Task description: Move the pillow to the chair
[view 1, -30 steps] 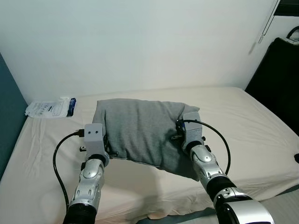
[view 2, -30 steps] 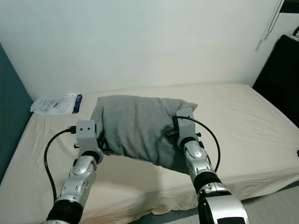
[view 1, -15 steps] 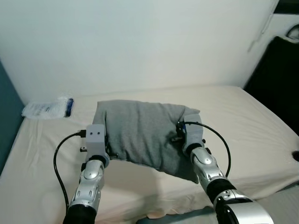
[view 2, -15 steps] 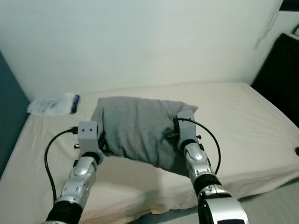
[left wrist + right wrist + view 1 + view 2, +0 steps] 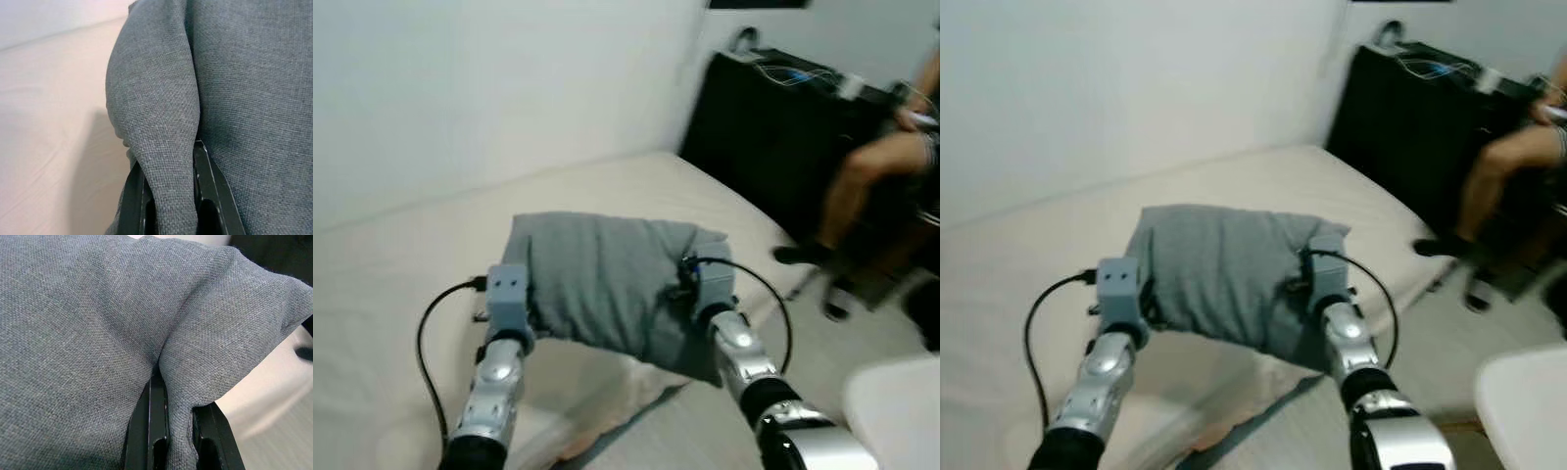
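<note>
Two grippers, left gripper (image 5: 168, 205) and right gripper (image 5: 178, 431), each pinched a fold of the soft grey fabric pillow (image 5: 607, 284), holding it slung crosswise between them above the cream bed's (image 5: 401, 294) near edge. No chair could be clearly identified; blur obscured the room's right side.

Soft, even room light. Both eye views are smeared with motion blur, worst toward the right edge. Wrist views are sharp on the pillow (image 5: 234, 88) weave, with a soft shadow on the bed (image 5: 44, 127) beneath.
</note>
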